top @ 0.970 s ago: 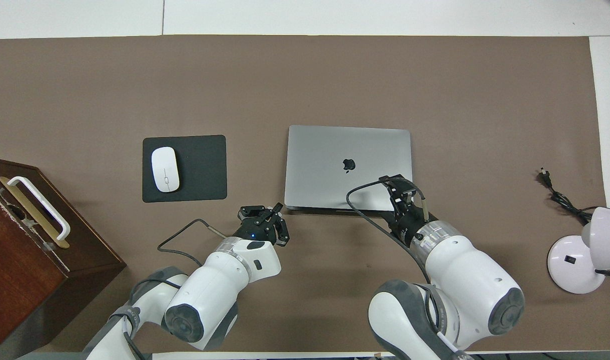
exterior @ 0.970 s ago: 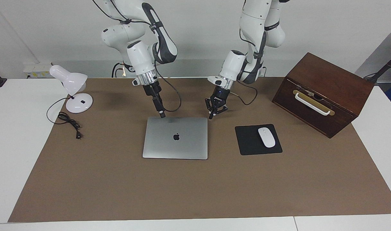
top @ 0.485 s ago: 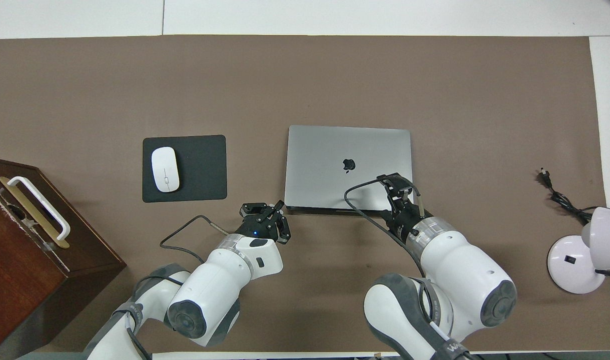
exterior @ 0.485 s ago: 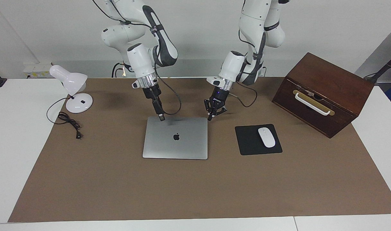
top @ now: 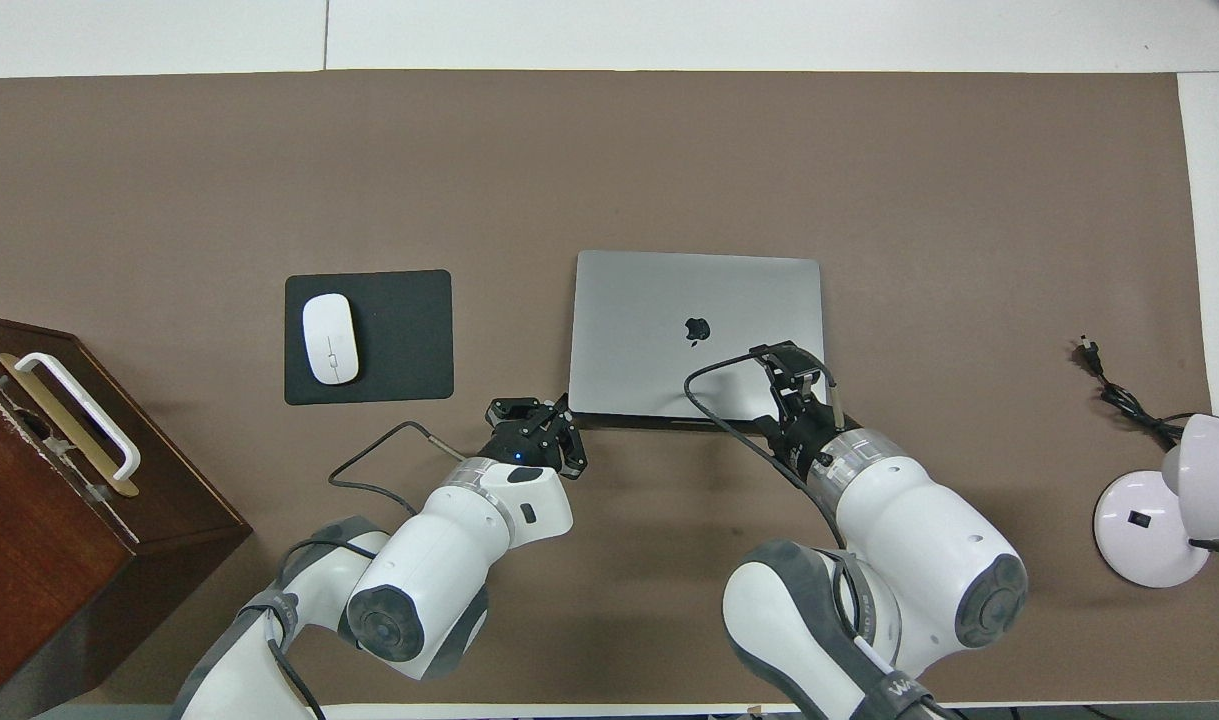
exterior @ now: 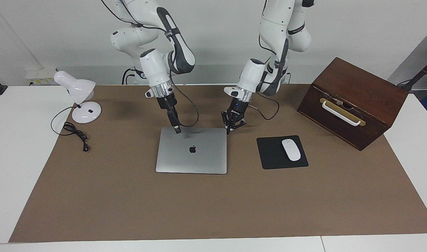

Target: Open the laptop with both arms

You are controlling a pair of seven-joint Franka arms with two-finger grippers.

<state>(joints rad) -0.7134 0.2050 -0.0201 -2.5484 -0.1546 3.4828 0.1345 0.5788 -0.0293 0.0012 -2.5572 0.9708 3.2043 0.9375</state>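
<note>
The left hand (exterior: 228, 132) is seen clenched, its fingertips brought together and nothing grasped; it is placed at the corner of the laptop (exterior: 191, 150) nearest the robots toward the left arm's end of the desk (exterior: 129, 203), and whether the tips touch that corner cannot be told. The right hand (exterior: 177, 131) is held above the laptop's lid close to the edge nearest the robots, toward the right arm's end; no contact with the lid is made, but whether this hand is released or clenched cannot be told.

The laptop is found closed and flat near the middle of the desk, its dark logo facing up; one laptop is counted. Beside it, toward the left arm's end, one black mouse pad (exterior: 273, 157) is laid, and one white mouse (exterior: 291, 149) is carried on it. One dark wooden box (exterior: 357, 91) with a pale handle is set farther toward that end. At the right arm's end, one white lamp (exterior: 78, 98) is stood, with its black cord (exterior: 75, 133) coiled on the desk beside it. Two arms and two hands are counted.
</note>
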